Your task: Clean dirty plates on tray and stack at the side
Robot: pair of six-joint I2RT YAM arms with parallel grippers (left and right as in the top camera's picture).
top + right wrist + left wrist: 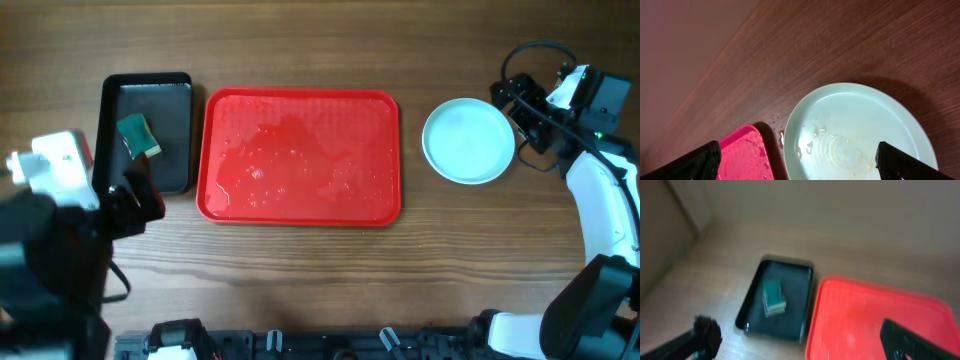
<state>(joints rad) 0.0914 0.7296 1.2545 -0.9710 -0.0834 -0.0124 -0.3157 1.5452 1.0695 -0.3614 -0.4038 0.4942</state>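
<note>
progress: plates (468, 140) lie on the wood-grain bench (300, 290) right of the tray (300, 96); likely finished, pile count unclear | tray: glossy red plastic, rounded corners, only water beads | top plate: round, pale turquoise, wet, raised rim | left claw (805, 342) spread, empty | right claw (799, 162) spread, empty, over plates | sponge (138, 135) in black tray (150, 79)
</note>
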